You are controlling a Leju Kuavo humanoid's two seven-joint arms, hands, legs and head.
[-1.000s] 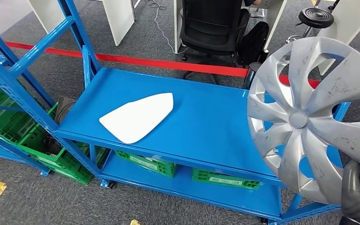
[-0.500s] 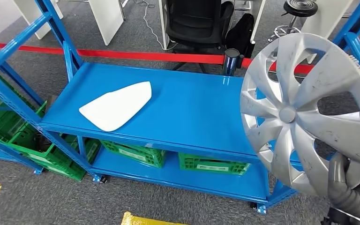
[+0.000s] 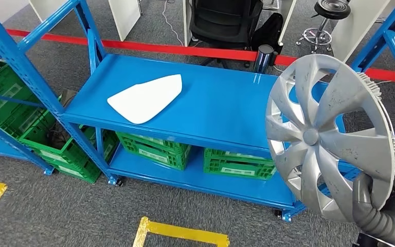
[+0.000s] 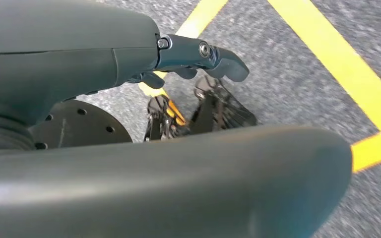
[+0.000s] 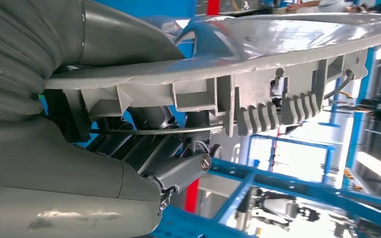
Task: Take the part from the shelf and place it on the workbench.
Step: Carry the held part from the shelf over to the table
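Observation:
A silver wheel cover [image 3: 329, 139] with curved spokes stands upright at the right of the head view, in front of the blue rack's right end. My right hand [image 3: 378, 208] grips its lower rim from below, the grey thumb over the front face. In the right wrist view the cover's ribbed back rim [image 5: 258, 99] lies across my right hand [image 5: 104, 163], fingers hooked behind it. My left hand [image 4: 198, 52] hangs over the grey floor with its fingers apart, holding nothing.
A blue rack shelf [image 3: 221, 110] carries a flat white panel [image 3: 145, 98]. Green crates [image 3: 239, 164] sit on the lower shelf and at the left [image 3: 10, 110]. Blue uprights [image 3: 28, 77] flank the rack. Yellow floor tape [image 3: 182, 232], a red line [image 3: 133, 46] and an office chair [image 3: 226, 18] lie around.
The whole picture has shifted, so the camera moved; the rack now sits farther back and more floor shows. The wheel cover stays in my right hand, turned slightly more edge-on.

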